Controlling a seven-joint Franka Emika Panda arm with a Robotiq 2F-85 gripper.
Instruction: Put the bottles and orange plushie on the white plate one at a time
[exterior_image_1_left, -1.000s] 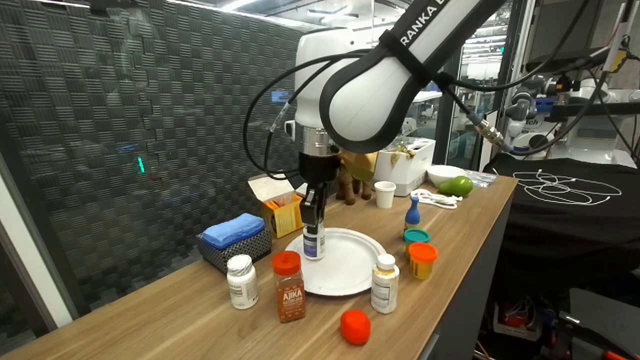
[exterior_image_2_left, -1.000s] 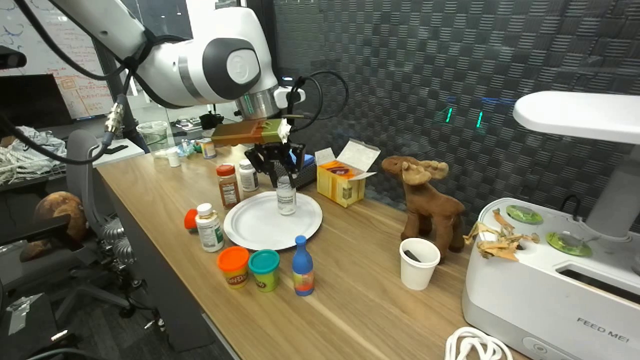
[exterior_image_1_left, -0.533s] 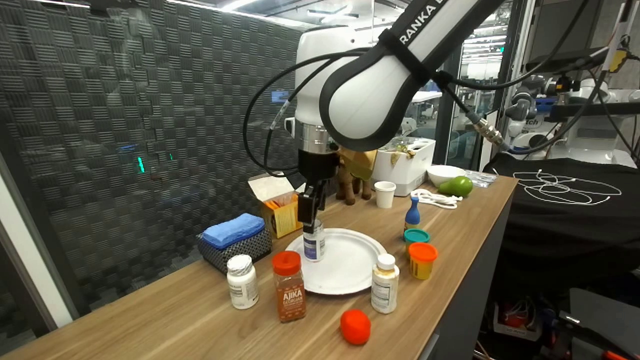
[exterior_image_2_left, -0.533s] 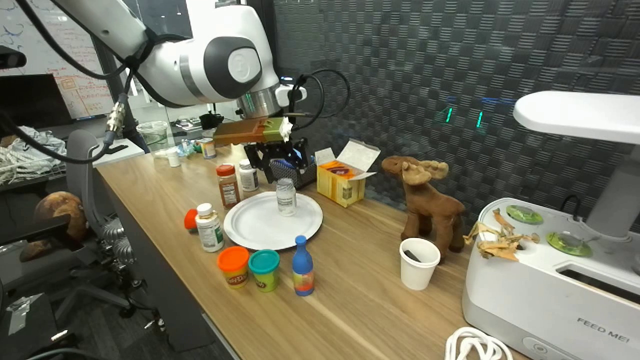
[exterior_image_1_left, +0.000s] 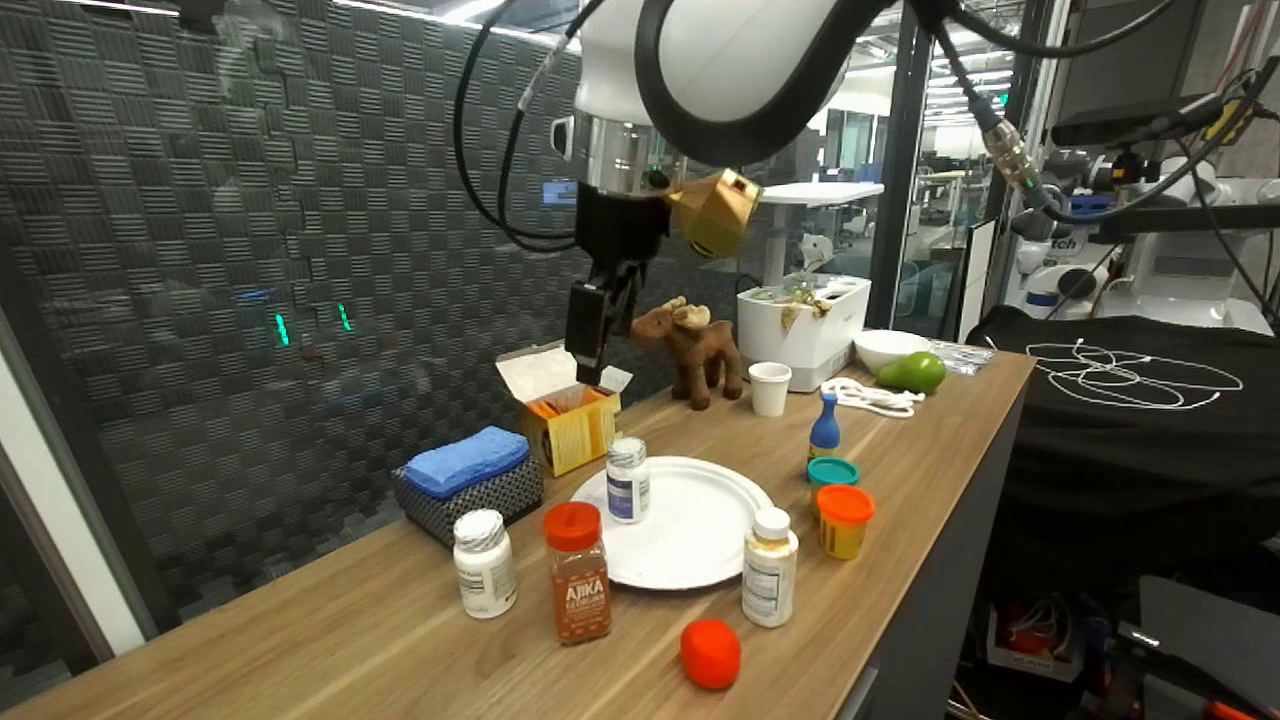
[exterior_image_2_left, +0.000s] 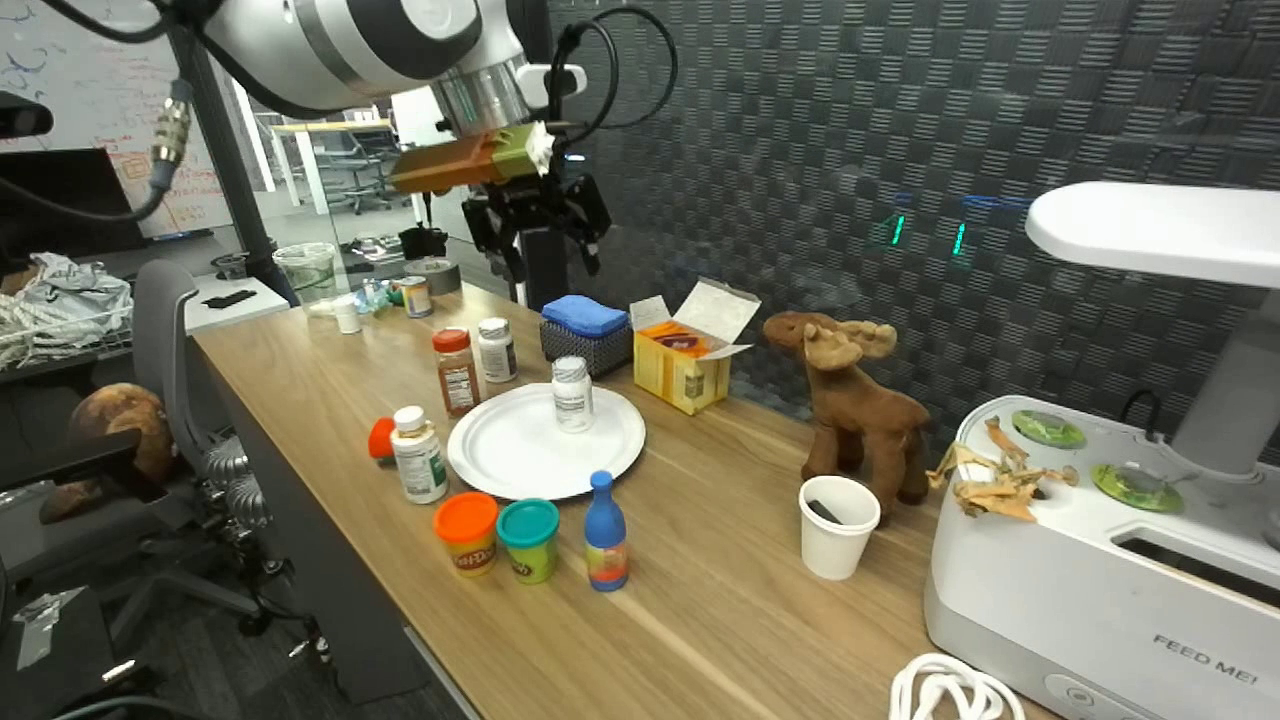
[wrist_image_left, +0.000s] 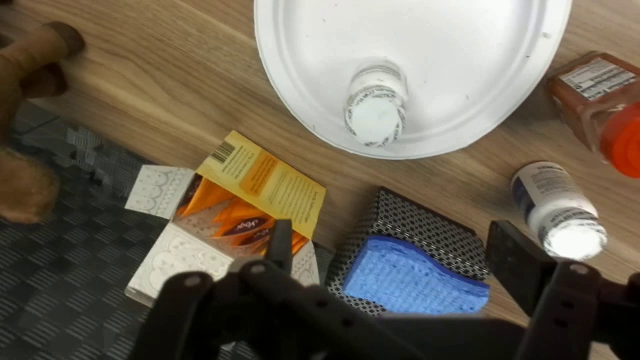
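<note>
Risen clear, my spread gripper (exterior_image_2_left: 554, 267) leaves one bottle (exterior_image_2_left: 573, 398) on the plate (exterior_image_2_left: 505, 455) below; other bottles (exterior_image_2_left: 420, 462) and probable plushie (exterior_image_1_left: 711, 654) remain.

Premises appeared to be a robotics lab with office furnishing. In an exterior view, a bulky white robot arm with dark grey trim (exterior_image_2_left: 375, 60) was present at eleven o'clock, a white whiteboard with red handwriting (exterior_image_2_left: 90, 90) at ten, a flat black monitor (exterior_image_2_left: 70, 180) between nine and ten, and a grey swivel chair (exterior_image_2_left: 162, 340) at nine. In an exterior view, separate white-and-grey robotic equipment (exterior_image_1_left: 1066, 245) was noted between two and three.
</note>
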